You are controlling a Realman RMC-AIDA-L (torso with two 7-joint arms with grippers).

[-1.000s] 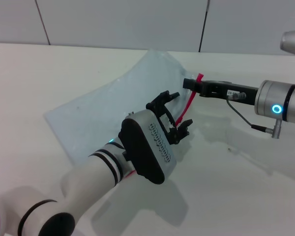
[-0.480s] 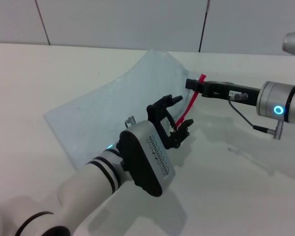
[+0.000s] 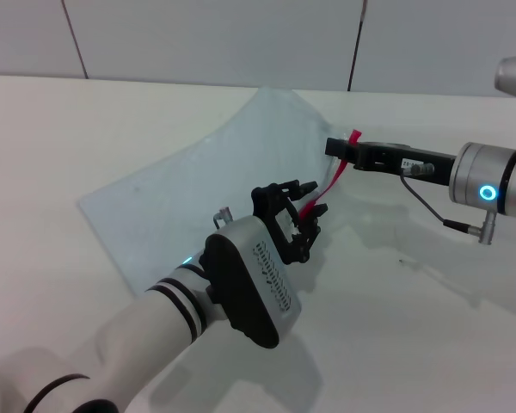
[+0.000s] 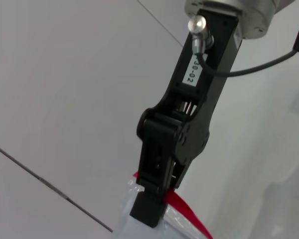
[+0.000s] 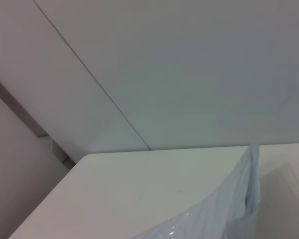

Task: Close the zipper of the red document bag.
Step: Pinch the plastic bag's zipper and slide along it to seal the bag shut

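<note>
Red document bag (image 3: 198,185) flat on white table (image 3: 430,327), far right corner lifted. Left gripper (image 3: 297,209) at bag's near-right edge, jaws narrowly parted around red zipper (image 3: 331,179) strip, fingertips touching or just beside it; firm grip not clear. Right gripper (image 3: 337,148) reaches in from right, jaws clamped on zipper's upper end, holding strip raised. Versus half second before: left gripper's jaws narrower, gripper slid back along strip toward robot; right gripper unchanged.
</note>
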